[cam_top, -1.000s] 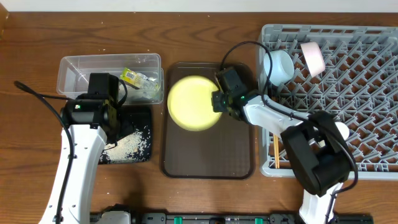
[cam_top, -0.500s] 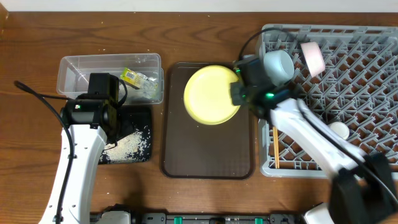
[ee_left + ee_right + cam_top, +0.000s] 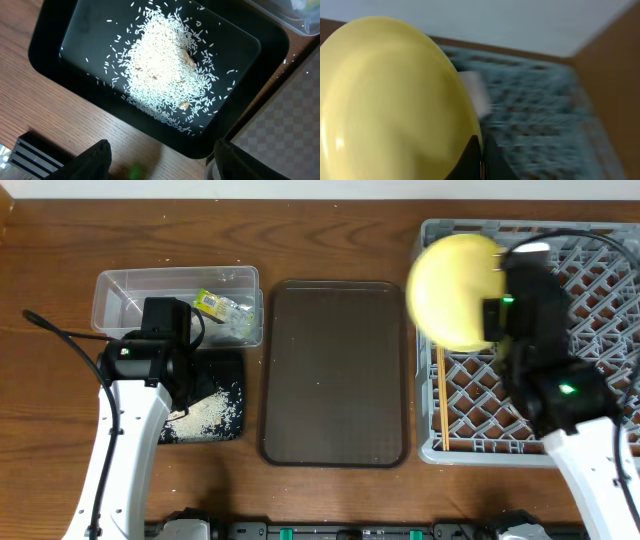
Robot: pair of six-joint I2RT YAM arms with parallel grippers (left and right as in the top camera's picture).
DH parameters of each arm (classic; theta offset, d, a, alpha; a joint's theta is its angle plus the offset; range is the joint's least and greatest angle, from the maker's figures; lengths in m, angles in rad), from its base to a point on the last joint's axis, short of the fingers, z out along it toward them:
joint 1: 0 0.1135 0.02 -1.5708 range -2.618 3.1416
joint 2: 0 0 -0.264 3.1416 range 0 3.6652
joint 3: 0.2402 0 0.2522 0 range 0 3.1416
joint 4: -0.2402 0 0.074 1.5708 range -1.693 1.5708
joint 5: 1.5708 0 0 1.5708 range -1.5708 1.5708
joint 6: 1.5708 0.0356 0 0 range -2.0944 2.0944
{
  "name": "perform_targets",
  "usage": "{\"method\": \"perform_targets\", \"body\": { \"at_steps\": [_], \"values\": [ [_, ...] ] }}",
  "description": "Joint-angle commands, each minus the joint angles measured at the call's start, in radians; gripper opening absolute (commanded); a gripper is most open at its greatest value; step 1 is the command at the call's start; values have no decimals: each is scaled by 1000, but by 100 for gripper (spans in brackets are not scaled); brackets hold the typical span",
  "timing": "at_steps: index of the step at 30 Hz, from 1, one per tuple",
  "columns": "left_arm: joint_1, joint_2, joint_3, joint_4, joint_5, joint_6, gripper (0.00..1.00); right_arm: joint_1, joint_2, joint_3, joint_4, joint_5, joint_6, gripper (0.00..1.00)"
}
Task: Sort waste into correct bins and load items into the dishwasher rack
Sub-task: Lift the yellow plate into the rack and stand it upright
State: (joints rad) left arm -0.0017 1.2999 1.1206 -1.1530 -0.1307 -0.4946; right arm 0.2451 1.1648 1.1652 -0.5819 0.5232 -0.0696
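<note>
My right gripper (image 3: pixel 492 315) is shut on the rim of the round yellow plate (image 3: pixel 455 290), holding it tilted on edge above the left side of the grey dishwasher rack (image 3: pixel 590 380). In the right wrist view the plate (image 3: pixel 395 100) fills the left half, with the gripper (image 3: pixel 481 150) pinching its edge and the rack (image 3: pixel 540 125) blurred behind. Two chopsticks (image 3: pixel 443 405) lie in the rack. My left gripper (image 3: pixel 162 160) hangs open over the near edge of the black tray (image 3: pixel 50 55) of rice (image 3: pixel 160 75). The clear tub (image 3: pixel 130 290) holds the green-and-yellow wrapper (image 3: pixel 222 308).
The brown serving tray (image 3: pixel 335 380) lies between the bins and the rack with nothing on it. A pale item (image 3: pixel 476 92) sits in the rack behind the plate. The black tray (image 3: pixel 225 365) sits directly in front of the clear tub.
The right gripper has lifted the yellow plate off the brown tray and carried it right, over the rack, tipping it on edge. The left arm has not moved.
</note>
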Motion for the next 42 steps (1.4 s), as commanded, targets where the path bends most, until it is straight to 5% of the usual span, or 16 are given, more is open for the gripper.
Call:
{"method": "perform_targets", "body": {
  "at_steps": [1,5,11,26,30,37,42],
  "values": [
    [3,0,-4,-5,-8,-5,69,-67,-19,-2,-2,160,-218,1],
    [3,0,-4,-5,-8,-5,69,-142,1,-2,-3,233,-381,1],
    [3,0,-4,-5,-9,-5,69,-188,72,-2,-24,244,-406,1],
    [3,0,-4,-6,-8,-5,69,-185,257,-2,-110,99,-150,3],
    [3,0,-4,-6,-8,-5,69,-185,248,-2,-107,-23,-74,38],
    [3,0,-4,-6,28,-3,74,-187,190,-2,-131,-91,84,66],
    [-10,0,-4,54,148,114,76,-230,88,-2,-164,-254,160,73]
  ]
}}
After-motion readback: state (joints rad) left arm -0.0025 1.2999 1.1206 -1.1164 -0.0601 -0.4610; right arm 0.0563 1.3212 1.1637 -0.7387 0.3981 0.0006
